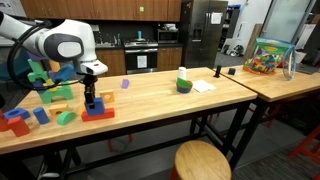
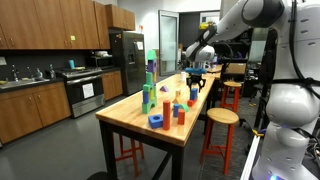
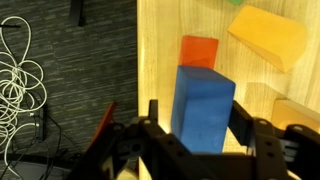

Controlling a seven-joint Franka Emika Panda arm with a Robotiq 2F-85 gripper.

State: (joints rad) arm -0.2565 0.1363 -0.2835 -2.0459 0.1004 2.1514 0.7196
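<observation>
My gripper (image 3: 200, 112) is closing on a tall blue block (image 3: 203, 100), one finger on each side of it. In the wrist view a red block (image 3: 198, 50) lies on the wooden table partly under the blue one, and a yellow block (image 3: 265, 35) lies beyond it to the right. In an exterior view the gripper (image 1: 92, 98) hangs low over the table, right by the red block (image 1: 98, 113). It also shows in an exterior view (image 2: 195, 85) above the table's far part. The blue block stands on the red block, not on the table.
A green block tower (image 1: 40, 75) stands behind the gripper, with loose blue (image 1: 42, 115), red (image 1: 15, 125) and green (image 1: 65, 118) blocks around it. A green bowl (image 1: 184, 82) and white paper (image 1: 203, 86) lie further along the table. A toy bin (image 1: 268, 55) stands on the adjoining table, and a stool (image 1: 202, 160) stands in front. Cables (image 3: 25, 90) lie on the floor off the table edge.
</observation>
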